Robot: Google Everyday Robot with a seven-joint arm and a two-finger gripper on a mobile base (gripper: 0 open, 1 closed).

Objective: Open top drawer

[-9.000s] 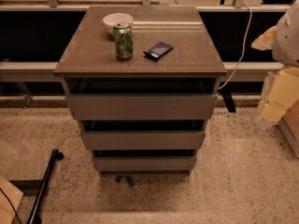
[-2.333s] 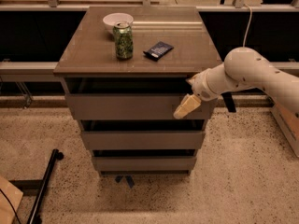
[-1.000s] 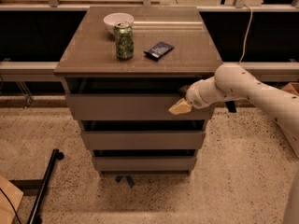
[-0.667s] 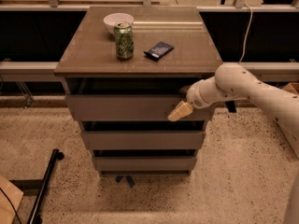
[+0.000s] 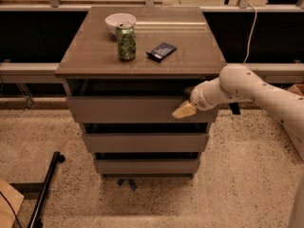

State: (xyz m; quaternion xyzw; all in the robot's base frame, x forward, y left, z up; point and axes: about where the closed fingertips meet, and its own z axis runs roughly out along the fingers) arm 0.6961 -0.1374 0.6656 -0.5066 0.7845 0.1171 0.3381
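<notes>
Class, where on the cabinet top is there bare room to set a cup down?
Bare: on the cabinet top, the front strip before can and packet, and the right side. Crowded: back left, around bowl and can. The gripper is at the top drawer, right end.

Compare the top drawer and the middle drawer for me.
The top drawer has a wider, taller-looking front than the middle drawer. The gripper is at the top drawer's upper right edge; nothing touches the middle drawer. Both have plain grey fronts without handles.
</notes>
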